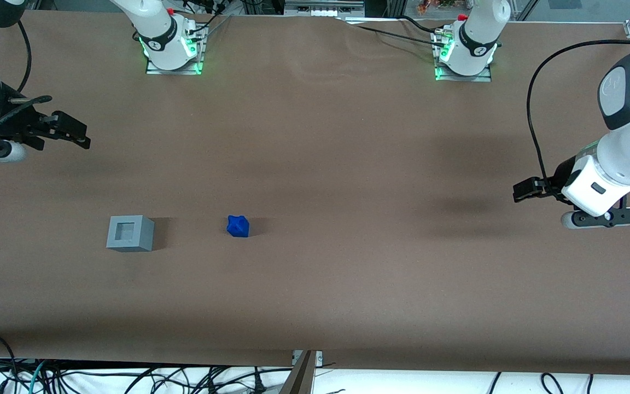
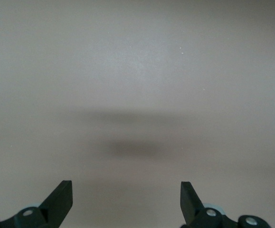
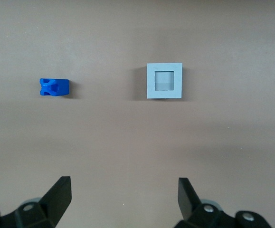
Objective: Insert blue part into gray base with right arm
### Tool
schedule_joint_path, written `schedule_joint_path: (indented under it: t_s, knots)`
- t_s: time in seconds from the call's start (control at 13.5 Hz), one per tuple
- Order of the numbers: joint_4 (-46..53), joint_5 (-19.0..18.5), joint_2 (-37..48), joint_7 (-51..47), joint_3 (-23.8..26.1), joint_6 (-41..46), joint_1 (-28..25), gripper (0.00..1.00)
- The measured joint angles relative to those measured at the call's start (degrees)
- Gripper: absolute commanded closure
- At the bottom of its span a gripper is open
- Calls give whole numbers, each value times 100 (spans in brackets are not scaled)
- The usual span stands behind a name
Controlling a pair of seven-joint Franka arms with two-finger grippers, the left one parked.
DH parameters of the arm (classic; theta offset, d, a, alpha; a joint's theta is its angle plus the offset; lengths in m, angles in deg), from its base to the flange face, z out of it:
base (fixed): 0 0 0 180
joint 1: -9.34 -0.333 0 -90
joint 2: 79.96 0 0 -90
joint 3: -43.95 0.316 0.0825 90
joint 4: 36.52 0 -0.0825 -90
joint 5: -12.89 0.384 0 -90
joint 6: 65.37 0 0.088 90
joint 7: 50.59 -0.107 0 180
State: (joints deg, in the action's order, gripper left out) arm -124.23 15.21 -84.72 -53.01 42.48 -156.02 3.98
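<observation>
Brown, matte table covering (image 1: 315, 180) carries both task items, well apart from each other. The small bright-blue faceted plastic part (image 1: 238, 226) (image 3: 54, 87) lies on the covering, untouched. The light-gray plastic cube base (image 1: 130, 233) (image 3: 164, 80) stands upright beside it, toward the working arm's end, its square top recess unoccupied. From the base, the right arm's black two-finger gripper (image 1: 82, 137) (image 3: 124, 197) hangs at about eleven o'clock in the front view, raised, fingers spread apart, holding nothing.

A robotics lab, probably. Arm bases (image 1: 171, 41) are bolted to a brown table (image 1: 348, 284). Loose cables (image 1: 129, 377) trail below its edge.
</observation>
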Motion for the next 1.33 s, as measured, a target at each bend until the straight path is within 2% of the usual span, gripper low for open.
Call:
schedule_joint_path:
  t_s: [1.33]
  knots:
    - [0, -171, -10, 20, 29, 177, -5, 1]
